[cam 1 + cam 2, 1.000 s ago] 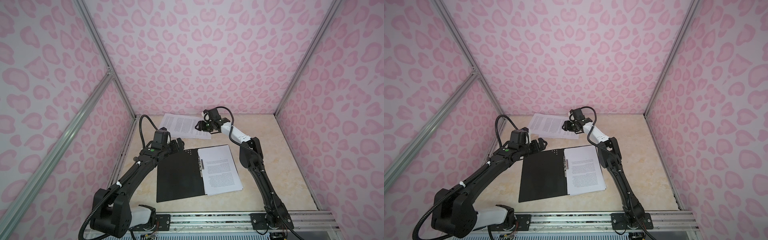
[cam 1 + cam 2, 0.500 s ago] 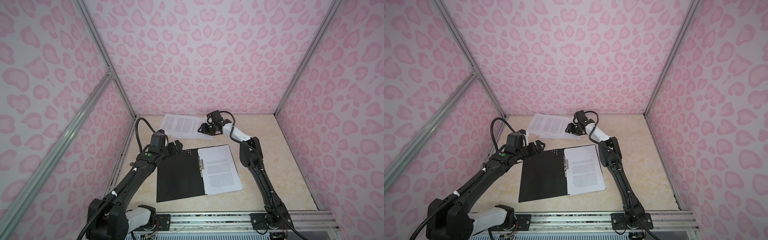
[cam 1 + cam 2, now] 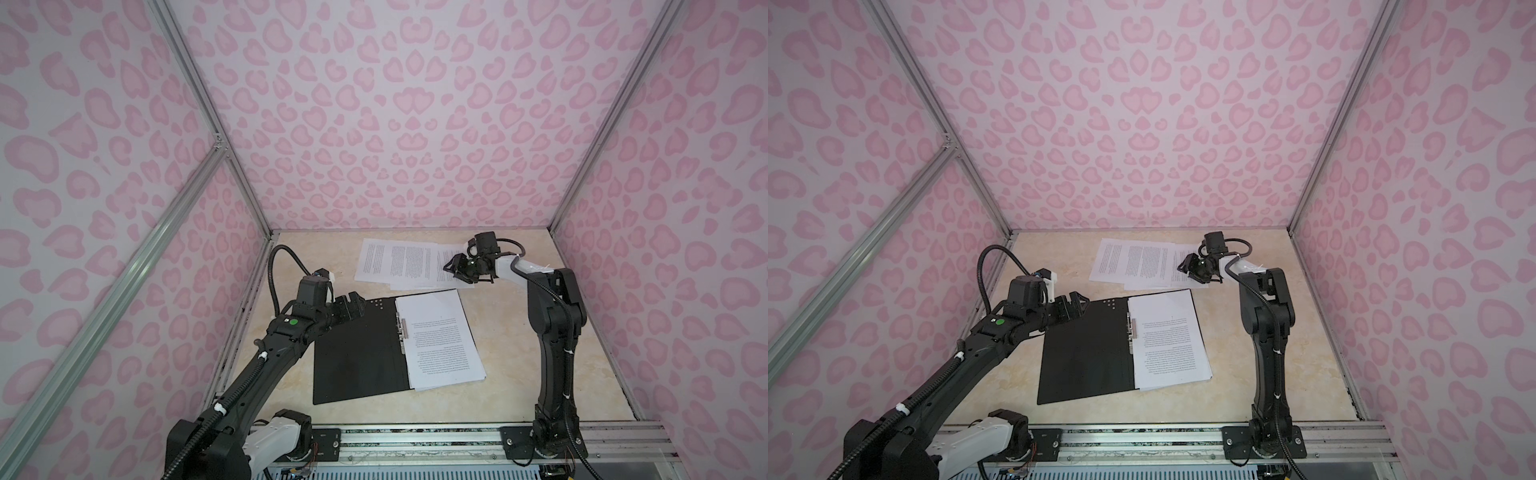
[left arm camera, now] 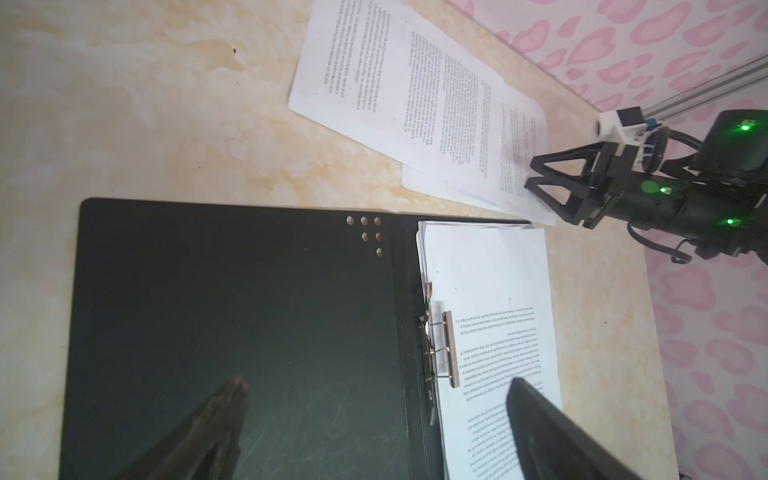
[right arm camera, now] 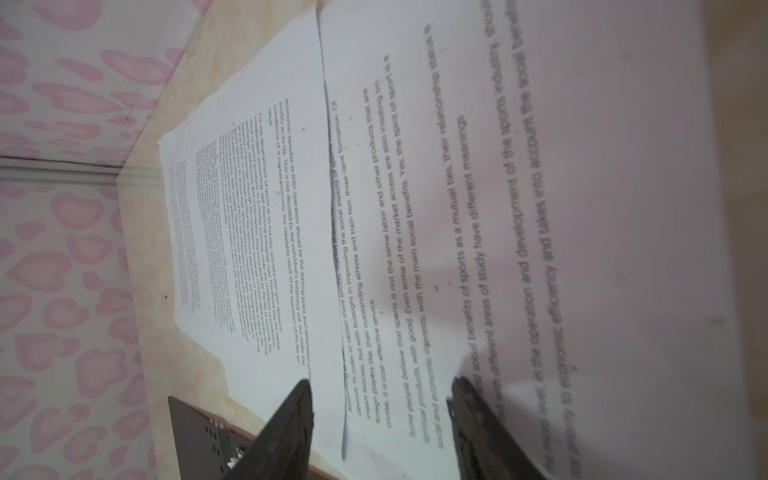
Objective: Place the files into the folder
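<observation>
The folder (image 3: 357, 353) (image 3: 1084, 353) lies open in both top views, black inside up, with a metal clip (image 4: 449, 349) at its spine. Some files (image 3: 440, 336) (image 4: 490, 270) rest on its right half. More files (image 3: 399, 262) (image 3: 1133, 262) (image 5: 249, 208) lie loose and overlapping behind it. My right gripper (image 3: 452, 266) (image 5: 381, 382) is down at the right end of these loose sheets, open, with a sheet's printed surface between its fingers. My left gripper (image 3: 358, 306) (image 4: 376, 381) hovers wide open over the folder's far left part, holding nothing.
Pink patterned walls with aluminium posts (image 3: 582, 166) close in the beige table (image 3: 519, 374) at the back and both sides. A metal rail (image 3: 415, 440) carrying both arm bases runs along the front edge. The right arm's elbow (image 3: 557, 316) stands right of the folder.
My right gripper has slid to the right together with the loose sheets and dropped lower, its jaws a little narrower. The left gripper has stayed open and hardly moved.
</observation>
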Controlling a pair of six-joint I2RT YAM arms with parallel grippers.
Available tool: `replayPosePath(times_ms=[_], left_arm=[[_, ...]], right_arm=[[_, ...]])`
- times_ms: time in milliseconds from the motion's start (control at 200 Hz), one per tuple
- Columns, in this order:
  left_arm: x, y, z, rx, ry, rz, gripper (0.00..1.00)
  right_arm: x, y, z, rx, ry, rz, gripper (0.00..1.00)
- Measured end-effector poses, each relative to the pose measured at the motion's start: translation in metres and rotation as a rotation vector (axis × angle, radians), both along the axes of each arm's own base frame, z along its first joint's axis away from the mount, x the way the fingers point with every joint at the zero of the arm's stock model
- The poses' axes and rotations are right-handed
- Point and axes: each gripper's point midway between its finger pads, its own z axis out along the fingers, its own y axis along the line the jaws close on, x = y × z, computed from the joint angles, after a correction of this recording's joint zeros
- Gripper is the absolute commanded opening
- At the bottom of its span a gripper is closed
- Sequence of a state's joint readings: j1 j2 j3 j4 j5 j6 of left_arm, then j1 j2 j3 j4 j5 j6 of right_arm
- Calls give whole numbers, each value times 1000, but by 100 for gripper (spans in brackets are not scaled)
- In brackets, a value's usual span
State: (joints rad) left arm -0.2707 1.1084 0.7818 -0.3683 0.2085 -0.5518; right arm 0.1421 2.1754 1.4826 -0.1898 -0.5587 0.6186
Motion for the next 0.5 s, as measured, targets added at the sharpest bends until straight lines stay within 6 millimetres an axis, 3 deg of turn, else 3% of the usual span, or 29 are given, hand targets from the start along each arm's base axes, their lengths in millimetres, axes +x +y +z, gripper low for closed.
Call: replayPosePath(times_ms=[180,315,380,500], left_arm=[[-5,-14,-8,-16,26,-52,99],[-3,-36,-14,-11,58,-114,98],[6,-51,-13,-11,62,-146,98],[35,-75,-10,-25,63,-174,98]], right_arm=[[-23,-55,-1,-4,-8,-120,56],[-36,-80,2,-22,-13,-184,58],[-35,-81,9,-34,-24,-189,61],[-19,-65,35,-40,-108,-139,67]])
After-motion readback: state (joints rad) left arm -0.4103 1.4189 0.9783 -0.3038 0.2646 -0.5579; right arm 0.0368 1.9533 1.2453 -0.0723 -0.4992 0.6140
